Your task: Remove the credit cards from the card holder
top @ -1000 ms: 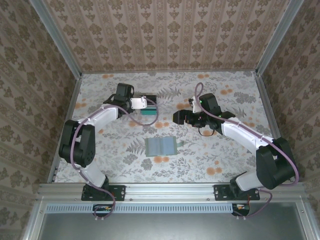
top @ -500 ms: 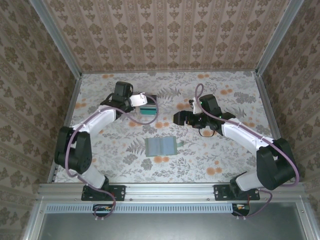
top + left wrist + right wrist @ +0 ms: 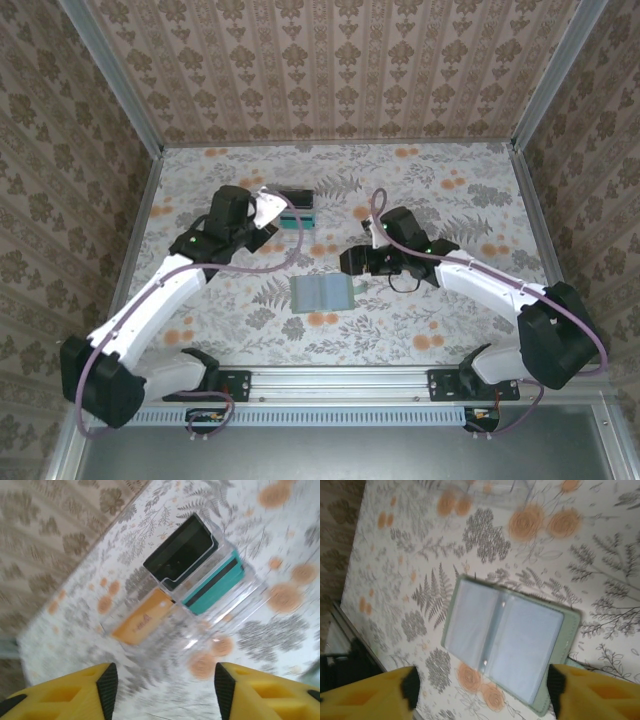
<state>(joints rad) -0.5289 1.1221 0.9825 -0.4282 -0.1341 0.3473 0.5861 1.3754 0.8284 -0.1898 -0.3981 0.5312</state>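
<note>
The card holder [image 3: 322,292] lies open and flat on the floral table, its pale pockets facing up; in the right wrist view the card holder [image 3: 507,642] sits below and between the open fingers. My right gripper [image 3: 350,262] hovers just past the holder's far right corner, open and empty [image 3: 483,690]. An orange credit card [image 3: 142,624] lies in the clear tray [image 3: 240,605], beside a teal card with a dark band [image 3: 215,587] and a black card [image 3: 181,552]. My left gripper [image 3: 272,215] is open and empty [image 3: 166,690], just near-left of the tray.
The clear tray [image 3: 296,208] stands at the back centre-left of the table. Metal rails and patterned walls close in the table [image 3: 450,320] on three sides.
The left arm has risen higher beside the tray. The right gripper has moved left and nearer, closer to the open card holder.
</note>
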